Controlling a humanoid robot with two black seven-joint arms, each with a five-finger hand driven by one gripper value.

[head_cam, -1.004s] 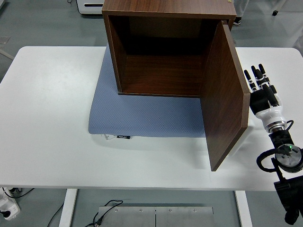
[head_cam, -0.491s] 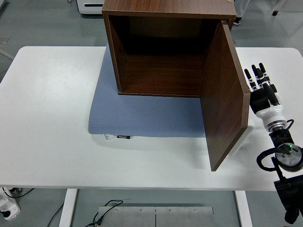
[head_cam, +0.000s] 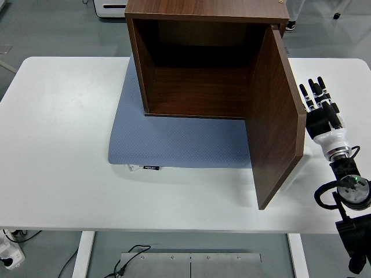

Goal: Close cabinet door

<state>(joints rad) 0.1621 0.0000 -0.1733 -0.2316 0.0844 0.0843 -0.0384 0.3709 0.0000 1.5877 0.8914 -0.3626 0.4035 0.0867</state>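
A dark brown wooden cabinet stands at the back of the white table, empty inside. Its door is hinged on the right side and swung wide open, pointing toward the table's near edge. My right hand comes in from the right edge, fingers straight and spread, holding nothing. It is just right of the door's outer face, close to it; contact cannot be told. The left arm is out of view.
A blue-grey mat lies under the cabinet and reaches toward me. The white table extends left of it. A white device stands on the floor behind the table.
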